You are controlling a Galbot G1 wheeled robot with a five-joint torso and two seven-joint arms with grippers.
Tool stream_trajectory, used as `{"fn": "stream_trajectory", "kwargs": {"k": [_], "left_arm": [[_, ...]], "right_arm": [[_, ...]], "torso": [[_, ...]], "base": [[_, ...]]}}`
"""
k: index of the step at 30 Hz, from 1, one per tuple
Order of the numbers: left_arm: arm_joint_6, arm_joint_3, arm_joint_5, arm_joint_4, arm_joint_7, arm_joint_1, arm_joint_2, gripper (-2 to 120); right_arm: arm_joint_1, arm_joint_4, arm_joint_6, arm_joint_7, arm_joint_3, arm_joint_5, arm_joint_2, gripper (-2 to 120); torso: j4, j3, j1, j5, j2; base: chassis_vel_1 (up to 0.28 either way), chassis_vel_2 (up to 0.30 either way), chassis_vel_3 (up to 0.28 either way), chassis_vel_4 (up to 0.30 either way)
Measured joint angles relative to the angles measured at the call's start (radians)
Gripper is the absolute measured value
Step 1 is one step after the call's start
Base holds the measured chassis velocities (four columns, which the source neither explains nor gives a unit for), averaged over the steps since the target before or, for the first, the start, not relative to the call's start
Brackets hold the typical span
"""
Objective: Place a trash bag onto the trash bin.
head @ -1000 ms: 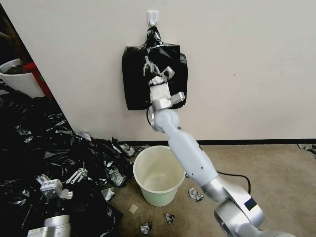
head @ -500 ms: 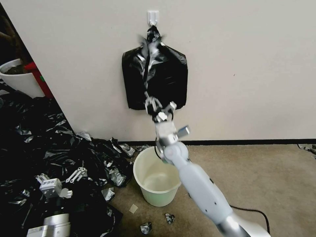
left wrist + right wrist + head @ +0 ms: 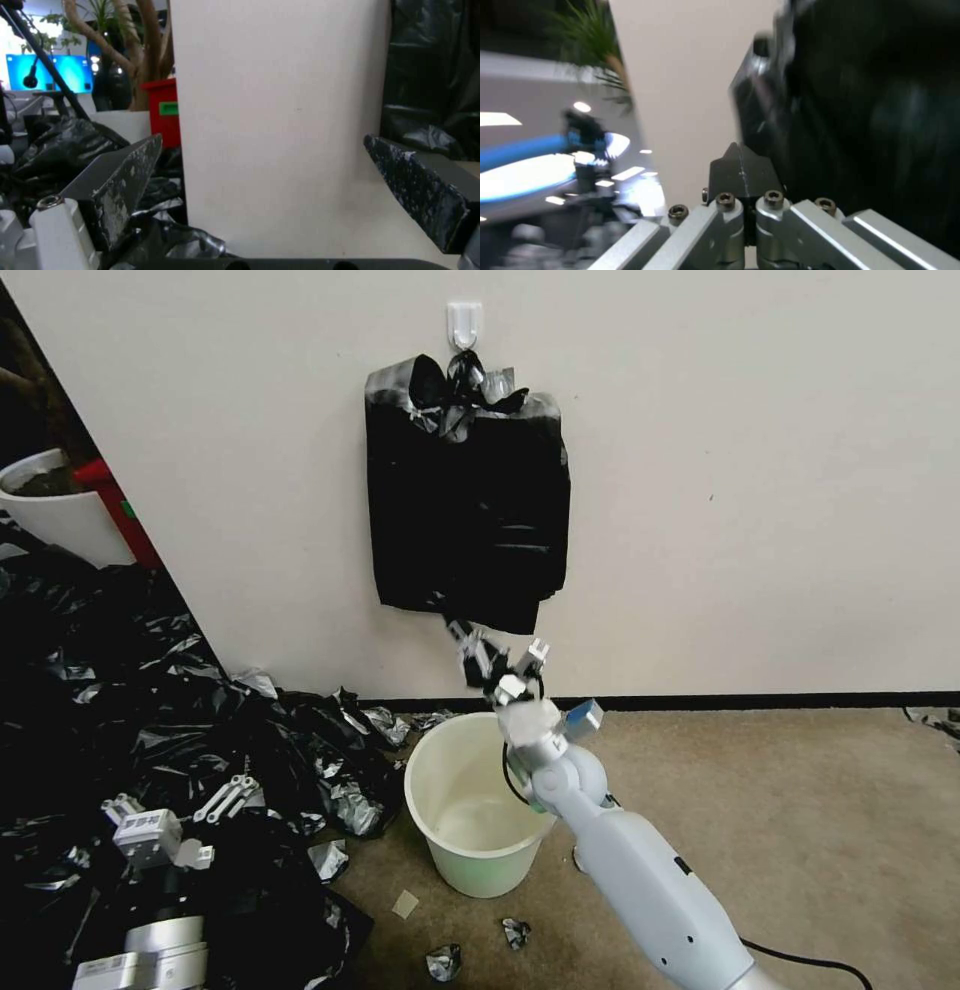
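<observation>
**Evidently: one bag being drawn off the hanging stack**

The right claw [image 3: 482, 655], pressed together on a trash bag [image 3: 465, 500], sits just below the bag stack, above the cream trash bin [image 3: 482, 810]. The left claw [image 3: 232, 798], spread, rests idle over the plastic heap [image 3: 150, 710] beside the bin.

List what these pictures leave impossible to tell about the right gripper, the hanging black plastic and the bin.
- Right gripper, head view: its tip meets the lower edge of the hanging black bag stack, black on black, so a gripped sheet cannot be confirmed.
- Right wrist view: fingers look shut; the plastic beside them is blurred.
- Trash bin, head view: the right arm covers its right rim.
</observation>
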State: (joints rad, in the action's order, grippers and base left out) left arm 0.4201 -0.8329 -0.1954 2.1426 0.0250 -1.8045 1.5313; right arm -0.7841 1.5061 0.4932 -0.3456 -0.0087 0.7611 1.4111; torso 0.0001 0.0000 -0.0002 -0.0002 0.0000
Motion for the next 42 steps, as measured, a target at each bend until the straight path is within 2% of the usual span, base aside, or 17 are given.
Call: {"fn": "stream_trajectory", "kwargs": {"k": [1, 2, 3, 4, 6, 8, 9, 10, 12, 14, 17, 18, 21, 24, 28, 42], "left_arm": [[0.001, -0.001, 0.000, 0.000, 0.000, -0.002, 0.001, 100], [0.001, -0.001, 0.000, 0.000, 0.000, -0.002, 0.001, 100], [0.003, -0.001, 0.001, 0.000, 0.000, -0.005, 0.004, 100], [0.003, -0.001, 0.001, 0.000, 0.000, -0.005, 0.004, 100], [0.005, -0.001, 0.004, 0.000, 0.000, -0.007, 0.009, 100], [0.005, -0.001, 0.005, 0.000, 0.000, -0.008, 0.011, 100], [0.005, 0.000, 0.007, 0.001, 0.000, -0.012, 0.013, 100], [0.005, -0.001, 0.008, 0.003, 0.000, -0.015, 0.014, 100], [0.005, -0.002, 0.008, 0.005, 0.000, -0.016, 0.014, 100], [0.005, -0.008, 0.009, 0.013, 0.000, -0.024, 0.016, 100], [0.005, -0.011, 0.009, 0.019, 0.000, -0.030, 0.017, 100], [0.005, -0.014, 0.009, 0.025, 0.000, -0.034, 0.019, 100], [0.005, -0.015, 0.009, 0.029, 0.000, -0.036, 0.020, 100], [0.005, -0.016, 0.009, 0.034, 0.000, -0.038, 0.024, 100], [0.005, -0.014, 0.011, 0.034, 0.000, -0.034, 0.026, 100], [0.005, -0.013, 0.010, 0.018, 0.000, -0.023, 0.023, 100]], "right_arm": [[0.023, 0.014, 0.004, 0.058, 0.001, -0.049, 0.002, 6], [0.023, 0.014, 0.004, 0.058, 0.001, -0.049, 0.002, 6], [0.067, 0.040, -0.009, 0.132, -0.023, -0.020, 0.001, 15], [0.067, 0.040, -0.009, 0.132, -0.023, -0.020, 0.001, 15], [0.115, 0.048, -0.038, 0.172, -0.065, 0.104, 0.011, 24], [0.133, 0.048, -0.050, 0.176, -0.078, 0.154, 0.020, 27], [0.170, 0.027, -0.065, 0.178, -0.091, 0.238, 0.046, 36], [0.201, -0.009, -0.067, 0.172, -0.095, 0.265, 0.072, 43], [0.218, -0.026, -0.067, 0.168, -0.095, 0.270, 0.082, 44], [0.287, -0.107, -0.061, 0.148, -0.089, 0.271, 0.124, 58], [0.321, -0.153, -0.056, 0.139, -0.079, 0.257, 0.142, 63], [0.355, -0.202, -0.046, 0.127, -0.065, 0.236, 0.161, 71], [0.373, -0.235, -0.040, 0.121, -0.055, 0.223, 0.172, 76], [0.388, -0.267, -0.033, 0.116, -0.037, 0.209, 0.184, 91], [0.382, -0.263, -0.032, 0.116, -0.033, 0.204, 0.182, 99], [0.400, -0.300, -0.036, 0.131, -0.023, 0.203, 0.197, 100]], "torso": [[-0.0002, 0.000, 0.000, 0.0001, 0.000], [-0.0002, 0.000, 0.000, 0.0001, 0.000], [-0.0002, 0.000, 0.000, 0.0000, 0.000], [-0.0002, 0.000, 0.000, 0.0000, 0.000], [0.0000, 0.000, 0.000, 0.0001, 0.000], [0.0000, 0.000, 0.000, 0.0001, 0.000], [-0.0001, 0.000, 0.000, 0.0000, 0.000], [-0.0001, 0.000, 0.000, 0.0001, 0.000], [0.0000, 0.000, 0.000, 0.0001, 0.000], [0.0002, 0.000, 0.000, 0.0001, 0.000], [0.0001, 0.000, 0.000, 0.0000, 0.000], [0.0000, 0.000, 0.000, 0.0001, 0.000], [-0.0001, 0.000, 0.000, 0.0001, 0.000], [0.0000, 0.000, 0.000, 0.0000, 0.000], [-0.0001, 0.000, 0.000, 0.0001, 0.000], [-0.0001, 0.000, 0.000, 0.0002, 0.000]], "base": [[0.000, 0.000, 0.000, 0.000], [0.000, 0.000, 0.000, 0.000], [0.000, 0.000, 0.000, 0.000], [0.000, 0.000, 0.000, 0.000], [0.000, 0.000, 0.000, 0.000], [0.000, 0.000, 0.000, 0.000], [0.000, 0.000, 0.000, 0.000], [0.000, 0.000, 0.000, 0.000], [0.000, 0.000, 0.000, 0.000], [0.000, 0.000, 0.000, 0.000], [0.000, 0.000, 0.000, 0.000], [0.000, 0.000, 0.000, 0.000], [0.000, 0.000, 0.000, 0.000], [0.000, 0.000, 0.000, 0.000], [0.000, 0.000, 0.000, 0.000], [0.000, 0.000, 0.000, 0.000]]}}
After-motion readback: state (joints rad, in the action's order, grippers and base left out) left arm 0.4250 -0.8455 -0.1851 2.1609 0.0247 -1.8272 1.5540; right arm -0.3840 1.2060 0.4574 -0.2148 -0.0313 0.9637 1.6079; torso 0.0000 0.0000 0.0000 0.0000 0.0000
